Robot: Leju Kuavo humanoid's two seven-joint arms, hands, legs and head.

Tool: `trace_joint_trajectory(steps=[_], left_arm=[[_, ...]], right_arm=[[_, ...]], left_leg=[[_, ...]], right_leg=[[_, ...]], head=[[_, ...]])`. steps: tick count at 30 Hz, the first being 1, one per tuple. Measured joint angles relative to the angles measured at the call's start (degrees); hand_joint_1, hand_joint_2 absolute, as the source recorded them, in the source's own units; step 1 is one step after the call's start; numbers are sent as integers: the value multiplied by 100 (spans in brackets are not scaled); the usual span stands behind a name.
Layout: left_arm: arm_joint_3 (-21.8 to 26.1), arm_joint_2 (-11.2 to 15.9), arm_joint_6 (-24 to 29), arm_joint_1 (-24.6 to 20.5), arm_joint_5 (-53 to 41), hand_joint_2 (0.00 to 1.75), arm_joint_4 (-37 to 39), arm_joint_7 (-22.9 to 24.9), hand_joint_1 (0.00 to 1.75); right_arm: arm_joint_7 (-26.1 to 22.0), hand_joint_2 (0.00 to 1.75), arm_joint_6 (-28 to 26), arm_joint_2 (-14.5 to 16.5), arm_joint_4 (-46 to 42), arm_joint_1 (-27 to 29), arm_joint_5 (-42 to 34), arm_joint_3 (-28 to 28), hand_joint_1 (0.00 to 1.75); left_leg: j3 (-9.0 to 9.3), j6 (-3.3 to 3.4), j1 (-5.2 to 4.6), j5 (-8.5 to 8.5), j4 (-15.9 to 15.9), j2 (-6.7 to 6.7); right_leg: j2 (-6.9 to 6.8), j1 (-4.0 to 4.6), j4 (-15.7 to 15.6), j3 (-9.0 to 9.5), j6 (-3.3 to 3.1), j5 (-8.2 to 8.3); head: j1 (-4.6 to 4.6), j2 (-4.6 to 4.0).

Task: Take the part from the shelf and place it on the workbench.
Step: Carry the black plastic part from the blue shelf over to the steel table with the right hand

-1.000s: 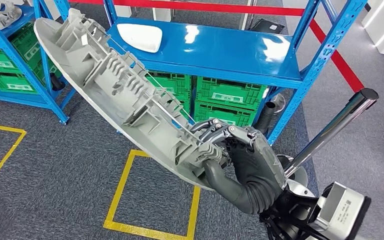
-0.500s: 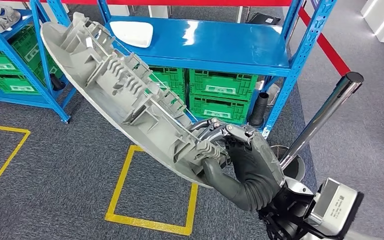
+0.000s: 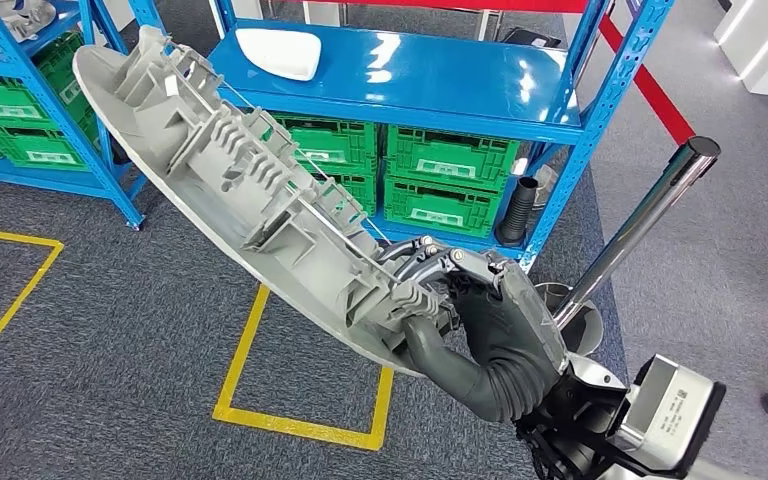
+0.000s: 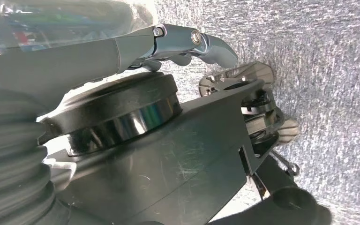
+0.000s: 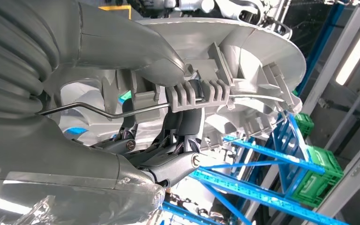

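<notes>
The long grey moulded plastic panel [image 3: 250, 200] is off the shelf and carried in the air above the grey carpet [image 3: 110, 330], in front of the blue rack [image 3: 430, 85]. Its ribbed inner face is turned up toward the head camera, and it slants from the right robot hand [image 3: 470, 320] at its near end up and away toward the left.

It looks stiff and probably light for its size, a thin shell braced by ribs and clips, with a thin metal rod [image 5: 136, 108] running along it. Held by one end only, its length will likely lever against the grasp and swing with every turn (the far tip passes close to the rack's uprights). The ribs give a sure, non-slip purchase, though the small clips could snap under a knock.

The right robot hand grasps the panel's near end, dark fingers [image 5: 183, 161] and thick thumb wrapped into the ribbing, with the forearm raised in front of the body.

The left robot hand [image 4: 215, 51] hangs over the carpet, open and empty.

No bench is in sight, so the carry is likely mid-way.
</notes>
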Motion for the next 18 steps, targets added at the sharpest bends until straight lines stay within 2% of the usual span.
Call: trace_joint_trajectory(steps=[1,2,3,4,5,6,7,8,9,11,12,13,14,16,17,18], left_arm=[[0,-2,-1,-1,0,175,-1,0,0],[0,-2,-2,-1,0,175,-1,0,0],[1,-2,-1,-3,0,175,-2,-1,0],[1,-2,-1,-5,0,175,-4,-1,0],[2,-2,0,-8,1,175,-7,-1,0],[2,-2,1,-11,3,175,-10,-2,0],[2,-2,2,-15,5,175,-12,-2,0],[2,-2,3,-18,8,175,-13,-2,0],[3,-1,8,-21,12,175,-13,-2,0],[4,2,20,-21,20,175,-13,-2,0],[4,3,25,-20,23,175,-13,-2,0],[5,4,28,-20,25,175,-13,-2,0],[5,6,29,-20,25,175,-13,-2,0],[7,7,30,-21,26,175,-13,-2,0],[7,7,31,-22,27,175,-13,-2,0],[7,7,31,-21,28,175,-13,-2,0]], right_arm=[[0,175,5,0,2,3,-5,1,175],[0,175,10,0,4,5,-11,3,175],[0,175,14,0,7,4,-16,4,175],[0,175,16,0,9,4,-20,4,175],[1,175,19,0,12,1,-22,5,175],[1,175,21,0,14,-3,-22,4,175],[0,175,22,0,14,-7,-23,3,175],[-1,175,24,0,14,-9,-23,2,175],[-2,175,25,-1,15,-10,-23,1,175],[-2,175,29,-2,16,-10,-23,0,175],[-3,175,30,-3,18,-11,-23,0,175],[-4,175,31,-2,20,-12,-23,1,175],[-7,175,31,-2,22,-14,-23,1,175],[-10,175,33,-2,28,-8,-23,1,175],[-12,175,36,-2,32,-5,-23,1,175],[-13,175,40,-2,35,-2,-23,2,175]], left_leg=[[-64,3,-1,41,9,0],[-137,0,-1,84,25,1],[-212,-7,0,124,46,1],[-281,-18,1,157,72,1],[-349,-36,2,188,106,-1],[-404,-58,-3,208,141,-3],[-451,-86,-11,229,177,-4],[-485,-120,-19,255,207,-6],[-513,-154,-25,286,222,-6],[-547,-224,-22,341,234,-8],[-573,-256,-18,296,265,-10],[-624,-291,-12,142,400,-12],[-698,-323,-2,-92,643,-13],[-864,-375,13,-601,1358,-13],[-891,-383,16,-716,1631,-13],[-844,-380,16,-721,1740,-13]], right_leg=[[0,-4,350,-100,16,-183],[-1,-7,590,-136,30,-244],[-1,-10,643,-82,38,-189],[-3,-14,475,78,39,-45],[-6,-18,140,326,35,126],[-10,-16,-272,596,22,218],[-8,-11,-628,815,-2,252],[-4,-4,-867,948,-30,242],[4,8,-972,992,-63,213],[7,5,-998,942,-150,260],[2,-4,-1002,909,-196,300],[-7,-16,-1011,865,-243,350],[-16,-23,-1013,814,-278,399],[-22,-12,-998,697,-308,484],[-23,-4,-986,637,-310,523],[-24,4,-971,575,-310,559]], head=[[7,0],[11,0],[16,0],[24,0],[34,0],[43,0],[48,0],[52,0],[54,0],[55,0],[50,0],[32,0],[15,0],[-20,0],[-24,0],[-27,0]])
